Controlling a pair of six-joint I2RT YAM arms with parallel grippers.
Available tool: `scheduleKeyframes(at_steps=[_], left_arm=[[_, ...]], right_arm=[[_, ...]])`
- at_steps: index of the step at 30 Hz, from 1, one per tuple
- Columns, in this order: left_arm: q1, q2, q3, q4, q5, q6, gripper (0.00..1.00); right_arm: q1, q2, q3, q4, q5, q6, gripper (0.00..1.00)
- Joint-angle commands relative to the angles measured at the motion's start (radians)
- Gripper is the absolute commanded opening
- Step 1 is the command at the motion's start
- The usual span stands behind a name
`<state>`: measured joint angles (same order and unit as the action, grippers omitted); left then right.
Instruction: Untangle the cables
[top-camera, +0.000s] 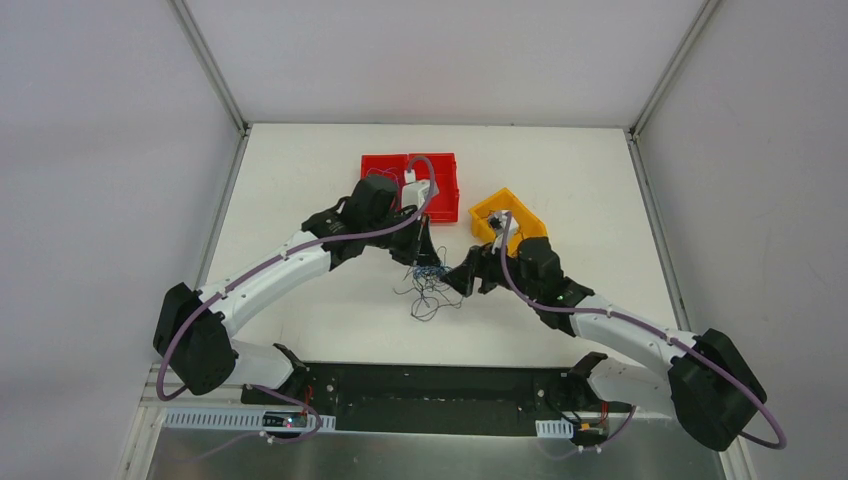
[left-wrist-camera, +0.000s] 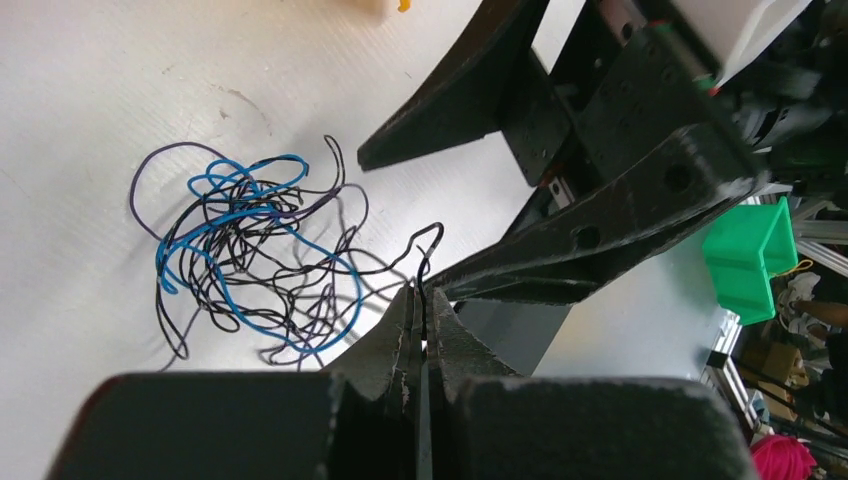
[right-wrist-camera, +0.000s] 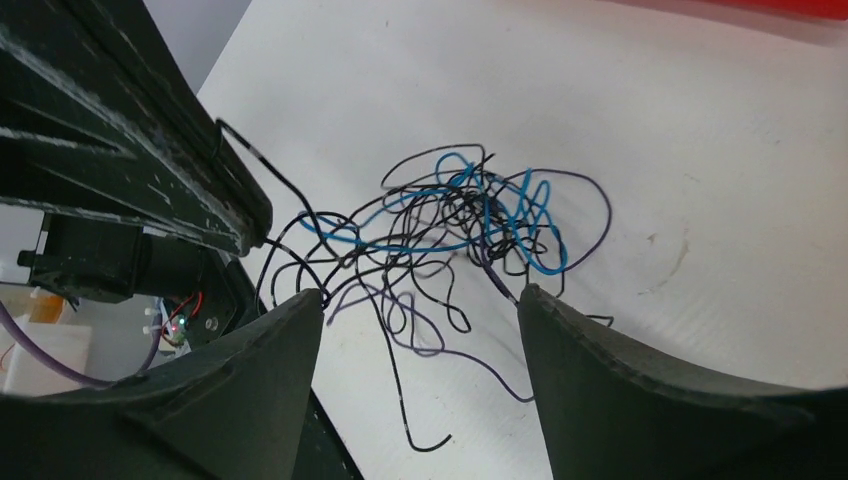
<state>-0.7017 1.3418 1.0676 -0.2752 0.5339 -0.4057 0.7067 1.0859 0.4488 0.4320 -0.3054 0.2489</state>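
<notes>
Top external, red bin (top-camera: 385, 165), yellow bin (top-camera: 500, 205), left gripper (left-wrist-camera: 422, 295) pinching cables (left-wrist-camera: 240, 215), right gripper (right-wrist-camera: 420, 295) wide.

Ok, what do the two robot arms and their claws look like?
The left arm and right arm have white shells between bulky black joints, a lilac cable along each. The left claw and right claw are matte black, with tapering wedge-shaped fingers.

High rear overview, two close opposed wrist views, cables (left-wrist-camera: 245, 240) common to all.

Red bins (top-camera: 383, 168) near yellow bin (top-camera: 518, 208) — white table (top-camera: 300, 160).
</notes>
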Motion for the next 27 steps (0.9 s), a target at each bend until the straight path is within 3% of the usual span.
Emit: scheduleKeyframes(at_steps=[1, 13, 18, 23, 26, 27], left_arm=[[-0.010, -0.045, 0.061, 0.022, 0.023, 0.023, 0.00], [-0.010, -0.120, 0.094, 0.047, 0.088, -0.014, 0.00], [-0.007, -0.171, 0.113, 0.057, 0.062, -0.043, 0.00], [0.001, -0.239, 0.099, 0.045, -0.087, -0.037, 0.00], [0.017, -0.294, 0.076, 0.018, -0.244, -0.034, 0.00], [0.025, -0.317, 0.068, 0.001, -0.329, -0.038, 0.00]], right_arm=[[0.038, 0.034, 0.048, 0.061, -0.050, -0.036, 0.74], [0.075, 0.036, 0.055, 0.017, 0.080, -0.067, 0.65], [0.075, 0.060, 0.076, -0.016, 0.139, -0.068, 0.52], [0.074, 0.039, 0.063, -0.015, 0.173, -0.062, 0.15], [0.074, 0.028, 0.054, -0.016, 0.230, -0.052, 0.00], [0.075, 0.026, 0.052, -0.018, 0.254, -0.047, 0.00]])
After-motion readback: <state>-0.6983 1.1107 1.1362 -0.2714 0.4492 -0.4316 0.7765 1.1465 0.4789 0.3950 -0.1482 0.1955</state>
